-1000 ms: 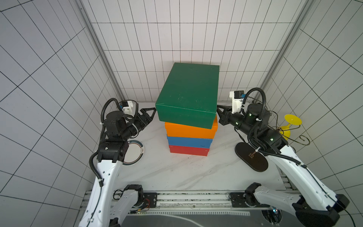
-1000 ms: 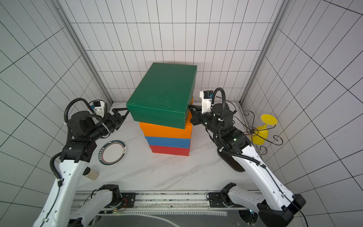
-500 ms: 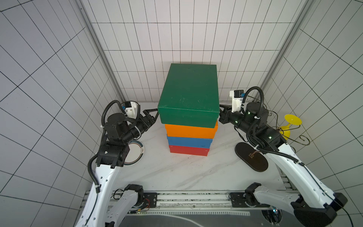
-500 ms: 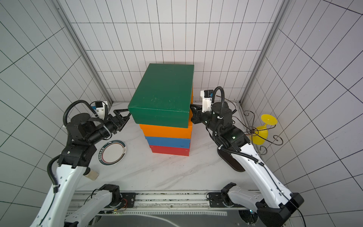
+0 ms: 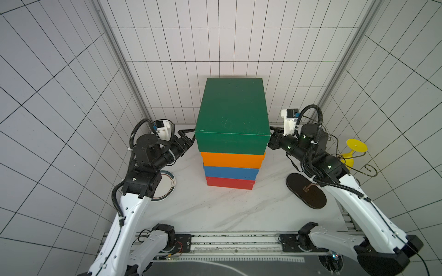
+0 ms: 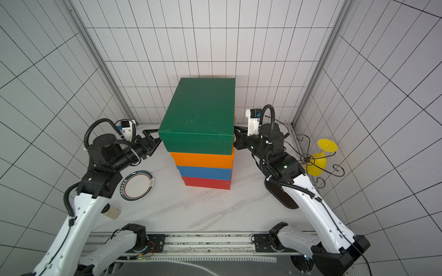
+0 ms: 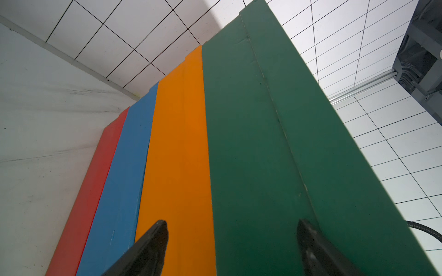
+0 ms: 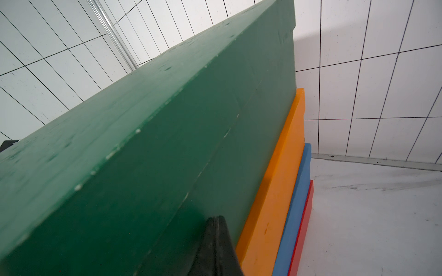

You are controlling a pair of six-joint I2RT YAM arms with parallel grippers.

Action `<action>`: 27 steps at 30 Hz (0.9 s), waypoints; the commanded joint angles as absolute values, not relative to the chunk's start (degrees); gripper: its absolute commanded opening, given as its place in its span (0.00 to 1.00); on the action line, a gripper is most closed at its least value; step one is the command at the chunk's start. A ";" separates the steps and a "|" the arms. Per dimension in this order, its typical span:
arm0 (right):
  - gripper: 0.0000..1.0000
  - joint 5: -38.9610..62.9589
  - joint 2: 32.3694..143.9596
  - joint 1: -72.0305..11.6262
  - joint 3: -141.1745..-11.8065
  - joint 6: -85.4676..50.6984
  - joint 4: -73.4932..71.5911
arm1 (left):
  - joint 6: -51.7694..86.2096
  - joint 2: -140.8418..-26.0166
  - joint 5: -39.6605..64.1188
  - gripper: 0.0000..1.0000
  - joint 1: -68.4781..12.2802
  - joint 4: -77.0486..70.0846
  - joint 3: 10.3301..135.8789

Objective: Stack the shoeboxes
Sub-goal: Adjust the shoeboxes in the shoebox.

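Green shoebox (image 5: 230, 112) swung from skewed to square atop orange shoebox (image 5: 233, 160), blue shoebox (image 5: 230, 173), red shoebox (image 5: 229, 183). Stack sits between claws. Left claw (image 5: 187, 137) spread, bracing one flank. Right claw (image 8: 216, 229) pressed together, blunt tip at opposite flank, likely for aligning.

**Setting:** robot test cell, laboratory type.
**Enclosure:** white wall panels (image 5: 167, 47) ruled with a black grid on three sides, joined at the back corners by aluminium posts (image 5: 113, 45).
**Worktop** (image 5: 215, 210)**:** white, marble-veined.
**Front edge:** metal rail (image 5: 234, 241) carrying two white-and-black robot arms, the left arm (image 5: 130, 215) and the right arm (image 5: 354, 205). Each has corrugated cable hose and a wrist camera (image 5: 290, 119).
**Staged props:** plain coloured shoeboxes (image 5: 230, 107), plate (image 6: 137, 185), yellow goblet (image 6: 317, 165).
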State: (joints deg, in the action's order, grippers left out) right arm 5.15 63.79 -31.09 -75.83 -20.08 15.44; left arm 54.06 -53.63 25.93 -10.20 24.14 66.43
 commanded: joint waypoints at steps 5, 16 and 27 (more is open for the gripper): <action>0.00 7.38 62.82 -30.95 -80.30 -20.39 12.88 | 53.90 -55.51 26.28 0.84 -11.85 21.45 67.81; 0.00 7.86 62.17 -30.90 -79.38 -21.18 11.96 | 53.26 -57.96 25.75 0.84 -12.66 20.74 69.32; 0.00 7.18 62.57 -30.05 -78.78 -20.57 11.87 | 53.08 -58.24 24.97 0.84 -13.54 20.49 68.99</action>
